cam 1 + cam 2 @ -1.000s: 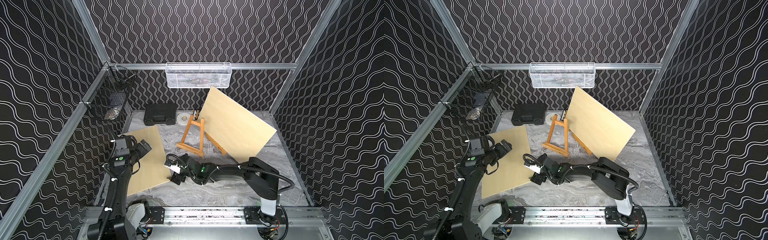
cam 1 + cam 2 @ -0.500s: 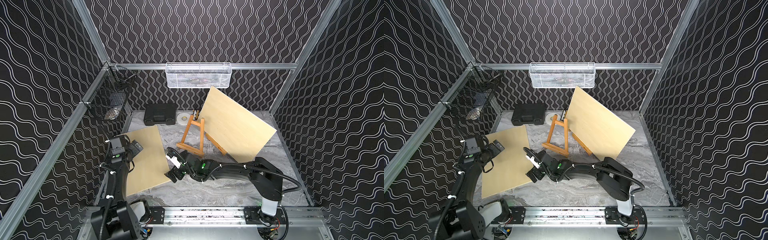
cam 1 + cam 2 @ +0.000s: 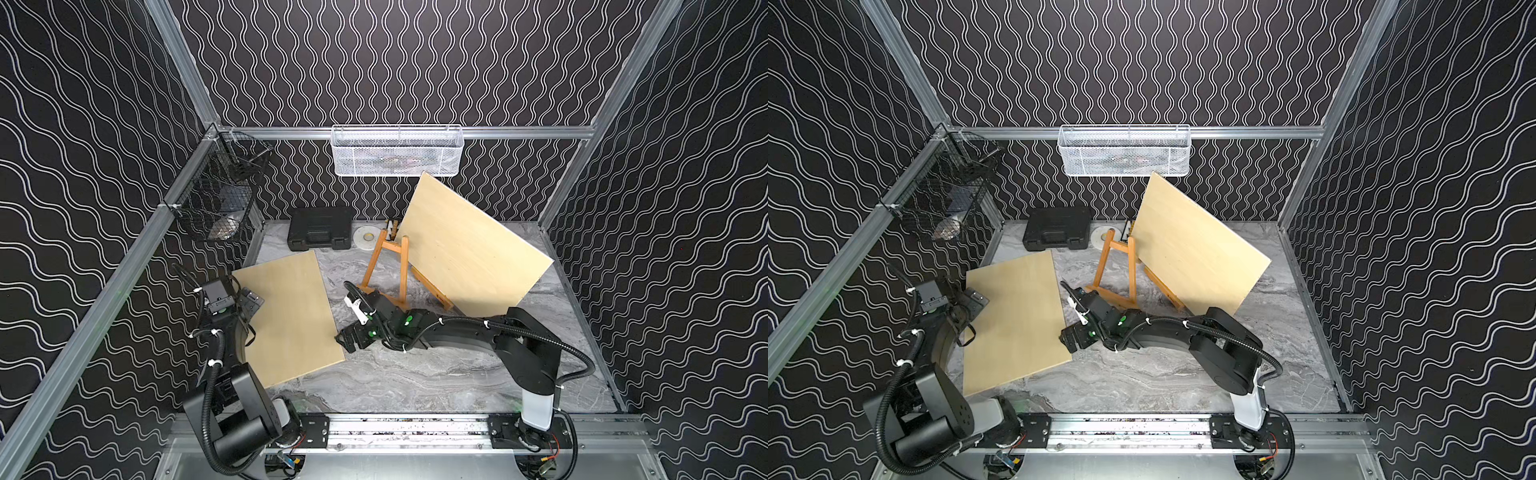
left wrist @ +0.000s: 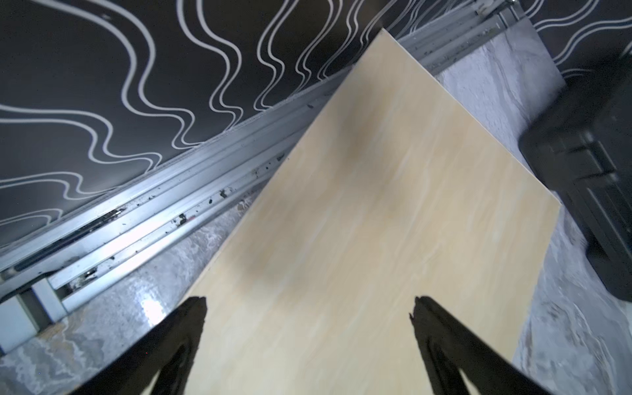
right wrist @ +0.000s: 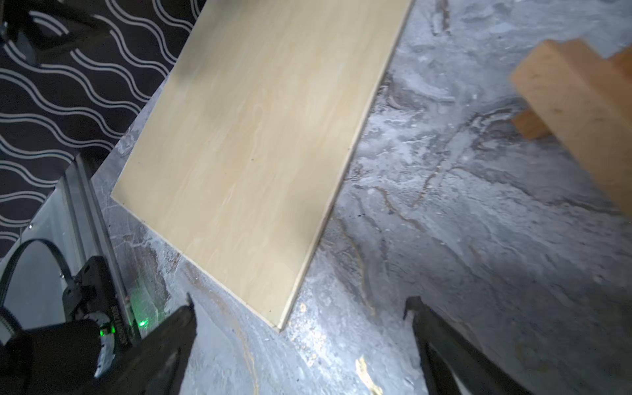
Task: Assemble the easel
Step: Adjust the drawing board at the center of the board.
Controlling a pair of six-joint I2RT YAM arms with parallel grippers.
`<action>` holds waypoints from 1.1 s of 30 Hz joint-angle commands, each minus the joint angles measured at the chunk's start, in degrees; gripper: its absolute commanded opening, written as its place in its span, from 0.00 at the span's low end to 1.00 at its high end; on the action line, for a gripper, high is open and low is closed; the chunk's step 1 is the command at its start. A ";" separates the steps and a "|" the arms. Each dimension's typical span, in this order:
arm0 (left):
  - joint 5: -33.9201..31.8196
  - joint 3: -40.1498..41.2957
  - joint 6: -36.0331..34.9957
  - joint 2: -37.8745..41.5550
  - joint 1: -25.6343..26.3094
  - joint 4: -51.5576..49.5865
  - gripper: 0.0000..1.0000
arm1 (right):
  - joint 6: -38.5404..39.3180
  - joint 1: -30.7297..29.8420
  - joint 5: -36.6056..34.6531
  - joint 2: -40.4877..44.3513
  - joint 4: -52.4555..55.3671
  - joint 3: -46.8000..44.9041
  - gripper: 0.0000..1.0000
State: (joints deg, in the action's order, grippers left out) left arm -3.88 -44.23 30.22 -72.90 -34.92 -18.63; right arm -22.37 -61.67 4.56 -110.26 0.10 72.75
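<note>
While flanking flat board [image 3: 291, 316], spread wide and empty: left fingers [image 4: 178, 342], right fingers [image 5: 437, 342]. Easel [image 3: 386, 266] standing behind on worktop [image 3: 415, 374].

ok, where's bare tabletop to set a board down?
Widest bare marble: between the right arm and the front rail, right of the flat board. Narrower patch between flat board and easel frame. Crowded at the back: black case, tape roll, easel frame, leaning board.
</note>
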 commanded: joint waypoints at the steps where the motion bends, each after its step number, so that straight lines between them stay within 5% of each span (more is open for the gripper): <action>1: -2.17 -0.03 0.77 -2.70 -0.91 2.32 0.99 | -4.76 0.66 3.60 -0.77 -1.74 0.17 1.00; 9: 4.98 4.41 6.71 -8.00 -6.82 7.22 0.99 | -9.09 0.85 5.65 -4.44 0.03 4.17 1.00; 33: 10.23 7.43 9.42 -10.86 -7.68 4.31 0.99 | -15.45 3.22 4.26 -15.53 4.87 14.59 1.00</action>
State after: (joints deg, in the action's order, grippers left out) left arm 2.44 -37.87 37.50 -83.72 -42.57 -9.54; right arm -36.62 -58.41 9.85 -125.16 3.51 86.65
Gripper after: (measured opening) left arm 0.989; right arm 0.998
